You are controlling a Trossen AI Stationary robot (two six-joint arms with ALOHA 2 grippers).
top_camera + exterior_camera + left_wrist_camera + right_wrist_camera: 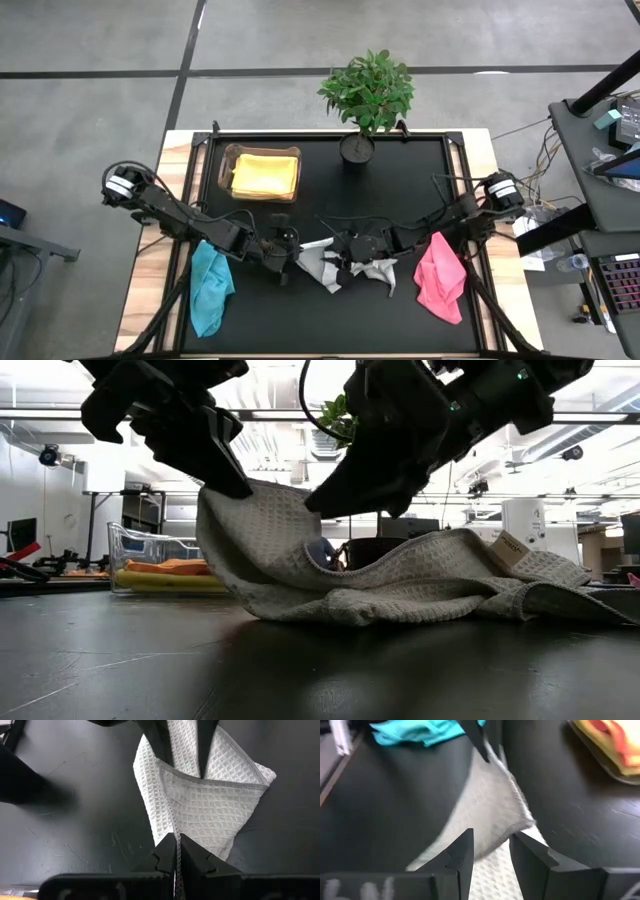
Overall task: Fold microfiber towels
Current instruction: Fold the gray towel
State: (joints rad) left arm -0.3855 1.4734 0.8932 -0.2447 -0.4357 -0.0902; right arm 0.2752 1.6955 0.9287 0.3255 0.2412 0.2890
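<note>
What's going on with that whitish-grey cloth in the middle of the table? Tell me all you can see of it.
The white-grey towel is a soft waffle-weave cloth with a stitched grey hem and a small tag at one end. It lies crumpled and partly doubled over on the black table, between the teal towel and the pink towel. The left gripper is shut on its edge and holds one end up off the table; the rest trails flat. The right gripper is directly over the cloth, jaws apart.

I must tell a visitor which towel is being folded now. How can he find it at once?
Start at the potted plant at the far edge of the black table and come straight toward the near edge. The white-grey towel lies there between both arms, crumpled, while its teal and pink neighbours lie to either side.
</note>
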